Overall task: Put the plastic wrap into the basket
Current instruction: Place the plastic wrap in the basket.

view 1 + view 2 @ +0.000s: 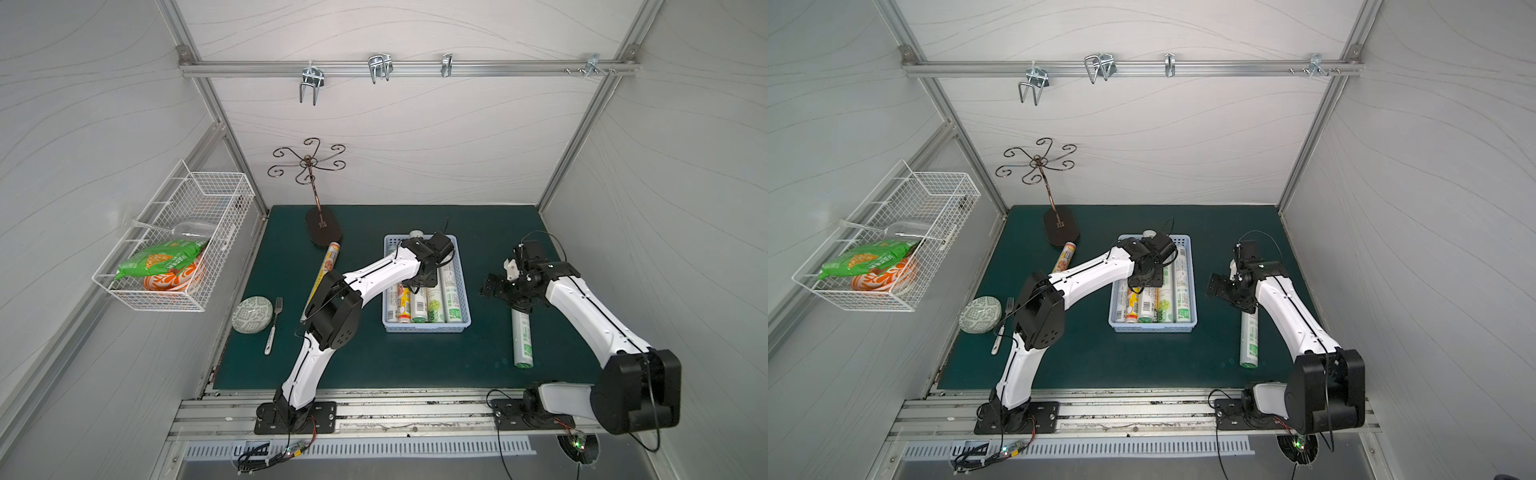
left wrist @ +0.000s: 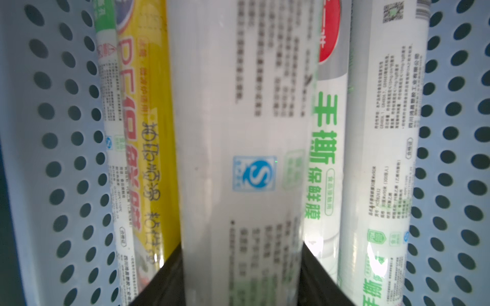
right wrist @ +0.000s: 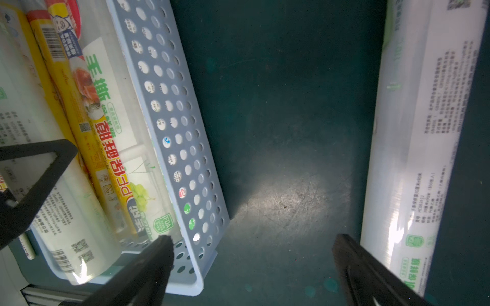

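White roll (image 2: 238,132) seen gripped by left claw (image 2: 241,246) inside basket (image 2: 53,159); best laid parallel w/ stacked rolls (image 2: 384,132) before release. Right claw (image 3: 250,243) held wide nr spare roll (image 3: 424,132).

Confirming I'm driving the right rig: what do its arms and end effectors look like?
The left arm and right arm have glossy white shells, black joint housings, and thin black cables running along them. The left end effector and right end effector have flat matte-black fingers.
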Controlling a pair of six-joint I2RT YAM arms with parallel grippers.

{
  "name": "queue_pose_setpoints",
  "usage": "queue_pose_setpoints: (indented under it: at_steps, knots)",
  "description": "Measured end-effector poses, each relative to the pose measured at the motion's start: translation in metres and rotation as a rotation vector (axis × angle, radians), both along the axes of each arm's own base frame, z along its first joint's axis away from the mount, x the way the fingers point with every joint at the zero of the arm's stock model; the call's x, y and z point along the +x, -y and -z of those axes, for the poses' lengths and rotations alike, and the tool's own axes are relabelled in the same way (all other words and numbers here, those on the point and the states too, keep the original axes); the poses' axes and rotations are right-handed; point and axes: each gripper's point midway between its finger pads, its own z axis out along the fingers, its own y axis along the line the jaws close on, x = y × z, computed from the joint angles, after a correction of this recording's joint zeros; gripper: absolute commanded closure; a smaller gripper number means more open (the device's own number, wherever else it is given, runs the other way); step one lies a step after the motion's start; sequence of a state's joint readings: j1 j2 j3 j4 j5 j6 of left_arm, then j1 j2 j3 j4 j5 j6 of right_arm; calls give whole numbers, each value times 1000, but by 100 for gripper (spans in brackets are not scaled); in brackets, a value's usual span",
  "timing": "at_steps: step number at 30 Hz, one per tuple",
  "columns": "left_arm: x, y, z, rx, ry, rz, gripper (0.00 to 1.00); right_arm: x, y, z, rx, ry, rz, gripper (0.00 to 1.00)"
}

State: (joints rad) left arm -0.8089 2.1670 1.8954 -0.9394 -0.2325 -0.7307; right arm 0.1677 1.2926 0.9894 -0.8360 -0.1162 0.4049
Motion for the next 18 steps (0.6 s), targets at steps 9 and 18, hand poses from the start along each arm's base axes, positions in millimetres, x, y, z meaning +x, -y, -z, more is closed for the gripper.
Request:
queue_pose_setpoints:
  at_steps: [9,18]
  knots:
    - [4,0,-4,10,25,-2,32,2,10,-2,-3,24,47,1]
    - [4,-4,-25,6,71,35,28,1,22,0,-20,48,87,1]
